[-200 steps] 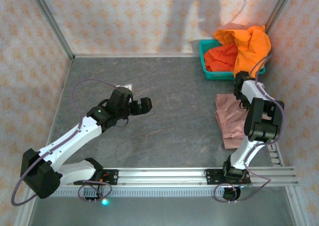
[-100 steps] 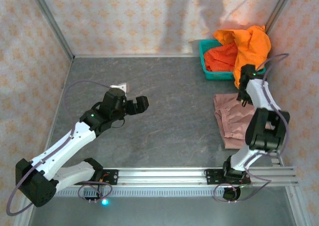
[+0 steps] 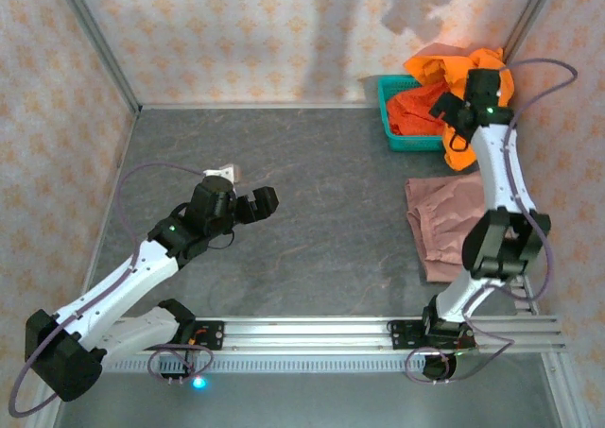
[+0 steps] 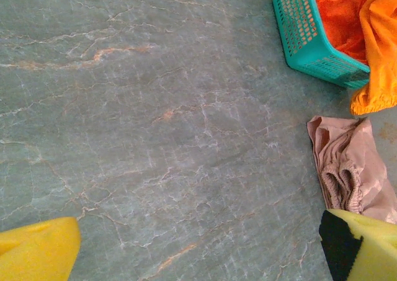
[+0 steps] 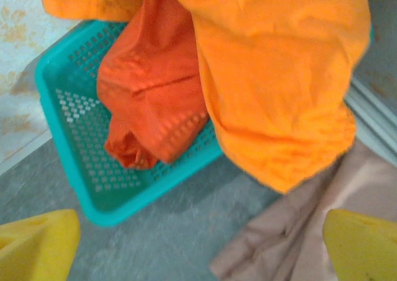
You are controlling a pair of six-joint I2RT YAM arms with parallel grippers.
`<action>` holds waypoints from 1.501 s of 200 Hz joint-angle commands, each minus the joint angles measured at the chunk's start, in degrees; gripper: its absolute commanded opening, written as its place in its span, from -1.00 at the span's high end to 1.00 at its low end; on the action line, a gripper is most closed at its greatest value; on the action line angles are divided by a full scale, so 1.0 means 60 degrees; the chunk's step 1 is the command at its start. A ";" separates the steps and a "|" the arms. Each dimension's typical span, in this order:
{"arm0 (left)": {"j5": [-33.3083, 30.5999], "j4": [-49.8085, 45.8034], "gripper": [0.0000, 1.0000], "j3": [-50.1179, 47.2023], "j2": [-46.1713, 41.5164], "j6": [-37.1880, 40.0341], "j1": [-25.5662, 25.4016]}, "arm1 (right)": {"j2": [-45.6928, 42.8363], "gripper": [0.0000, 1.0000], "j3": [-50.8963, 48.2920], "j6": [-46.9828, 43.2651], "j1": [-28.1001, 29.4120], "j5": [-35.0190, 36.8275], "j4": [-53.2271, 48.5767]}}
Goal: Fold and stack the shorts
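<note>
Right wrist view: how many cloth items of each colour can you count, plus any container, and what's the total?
Light orange shorts: 1
Red-orange shorts: 1
Pink-mauve shorts: 1
Teal basket: 1
Total: 4

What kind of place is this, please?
Probably a robot test cell, not a home: two robot arms mounted on a metal rail, patterned wall panels closing in the grey table, and a teal basket of orange shorts.
</note>
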 commanded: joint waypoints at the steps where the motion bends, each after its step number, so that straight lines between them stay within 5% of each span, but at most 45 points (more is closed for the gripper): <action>1: -0.0306 0.0161 -1.00 0.0094 -0.0246 -0.0058 0.0100 | 0.1176 -0.99 0.1404 -0.0310 0.0103 0.1668 -0.0632; 69: -0.0333 -0.0183 -1.00 0.0130 -0.0424 0.0000 0.0107 | 0.5036 -0.97 0.5541 -0.0973 0.0039 0.4407 -0.2714; 97: -0.0376 -0.0202 -1.00 0.0044 -0.0512 -0.0029 0.0110 | 0.5795 -0.72 0.5995 -0.0818 -0.0061 0.4159 -0.2920; 131: -0.0428 -0.0226 -1.00 -0.0007 -0.0556 -0.0087 0.0118 | 0.6076 -0.11 0.6055 -0.0618 -0.0081 0.3795 -0.3022; 183: -0.0526 -0.0220 -1.00 -0.0030 -0.0586 -0.0115 0.0118 | 0.4997 0.84 0.5675 -0.0430 -0.0073 0.3290 -0.2644; 300: -0.0467 0.0004 -1.00 -0.0127 -0.0555 -0.0245 0.0116 | 0.0316 1.00 0.3548 0.0421 0.0163 0.2177 -0.0023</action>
